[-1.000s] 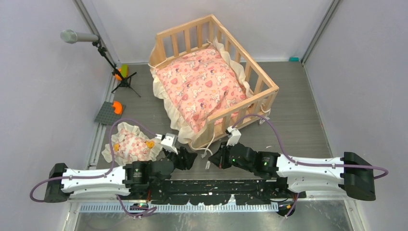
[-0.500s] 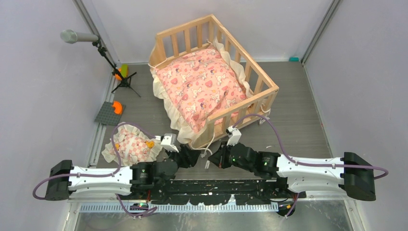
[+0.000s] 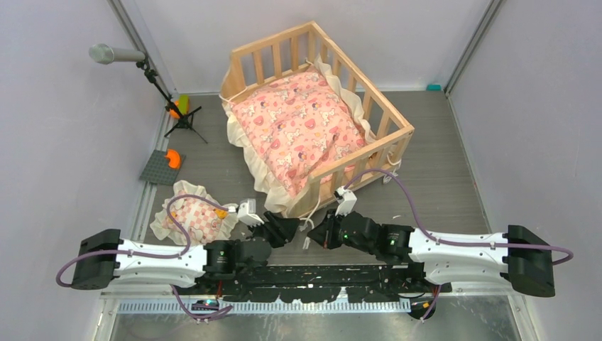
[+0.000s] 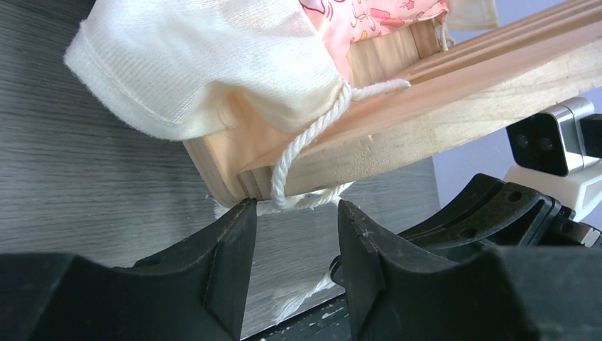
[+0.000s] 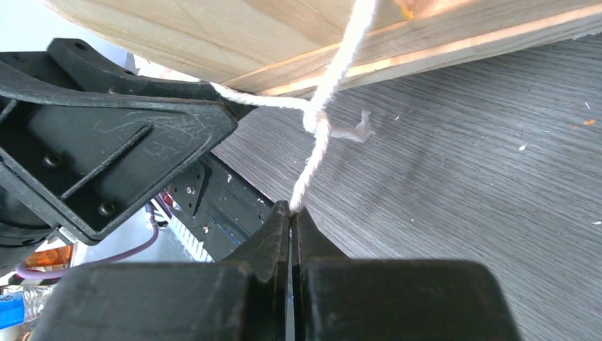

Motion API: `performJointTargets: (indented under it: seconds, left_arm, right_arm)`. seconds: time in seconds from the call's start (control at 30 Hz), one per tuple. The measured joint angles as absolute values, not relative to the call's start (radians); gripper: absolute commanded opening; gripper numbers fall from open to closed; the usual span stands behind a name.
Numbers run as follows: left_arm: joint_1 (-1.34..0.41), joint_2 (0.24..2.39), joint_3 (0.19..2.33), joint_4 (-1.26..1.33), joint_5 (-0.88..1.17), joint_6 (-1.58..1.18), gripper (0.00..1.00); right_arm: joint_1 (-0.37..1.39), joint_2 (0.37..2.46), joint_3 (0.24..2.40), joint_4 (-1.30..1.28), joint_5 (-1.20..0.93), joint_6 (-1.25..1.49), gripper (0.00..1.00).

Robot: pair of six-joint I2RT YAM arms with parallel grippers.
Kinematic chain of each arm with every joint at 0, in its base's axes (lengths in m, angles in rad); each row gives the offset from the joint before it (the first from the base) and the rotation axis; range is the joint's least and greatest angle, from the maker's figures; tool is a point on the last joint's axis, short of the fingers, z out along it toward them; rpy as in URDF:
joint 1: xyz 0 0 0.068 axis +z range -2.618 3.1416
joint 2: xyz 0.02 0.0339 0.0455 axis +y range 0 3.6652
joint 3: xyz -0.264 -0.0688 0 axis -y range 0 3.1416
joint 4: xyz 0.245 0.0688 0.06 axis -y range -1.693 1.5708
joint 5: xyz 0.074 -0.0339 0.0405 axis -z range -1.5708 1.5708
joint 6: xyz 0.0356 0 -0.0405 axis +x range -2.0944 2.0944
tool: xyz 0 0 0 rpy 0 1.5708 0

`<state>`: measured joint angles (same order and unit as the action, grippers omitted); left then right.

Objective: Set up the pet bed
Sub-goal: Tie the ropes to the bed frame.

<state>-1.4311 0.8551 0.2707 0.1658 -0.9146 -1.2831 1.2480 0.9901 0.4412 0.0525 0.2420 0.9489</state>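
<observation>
Overhead, grey wood-grain table [image 3: 440, 177], lilac walls [image 3: 57, 142]; right hand [image 5: 289, 213] pinches cord [image 5: 319, 142], left hand [image 4: 297, 209] parted.

The pet bed [image 3: 362, 77] was pale bare wood, matt and smooth, with fine straight grain and a layered look at its cut edge. The cushion [image 3: 302, 128] was soft pink printed cloth. Its cream frill [image 4: 192, 64] was a coarser ribbed weave with a stitched hem. The cord [image 5: 334, 71] was white twisted yarn, fuzzy, with loose fibres. The desk [image 5: 461, 156] had a grey wood-grain surface, matt and faintly streaked. The left gripper [image 4: 294, 213] and right gripper [image 5: 289, 213] were black matt plastic, finely scratched in places. The small pillow [image 3: 193, 217] was checked cloth with a cream frilled edge.
</observation>
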Motion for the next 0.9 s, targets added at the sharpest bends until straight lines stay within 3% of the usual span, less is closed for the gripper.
performJointTargets:
  seconds: [0.13, 0.6, 0.9]
  left_arm:
    - [-1.438, 0.899, 0.274, 0.210, -0.931, -1.333, 0.43]
    - [-1.441, 0.951, 0.274, 0.228, -0.944, -1.384, 0.00]
    - [-1.432, 0.823, 0.281, 0.165, -0.961, -1.342, 0.00]
  right_arm:
    - [1.248, 0.979, 0.437, 0.052, 0.242, 0.950, 0.00]
    - [1.248, 0.970, 0.420, 0.054, 0.242, 0.954, 0.00]
    - [1.248, 0.958, 0.413, 0.055, 0.242, 0.957, 0.00]
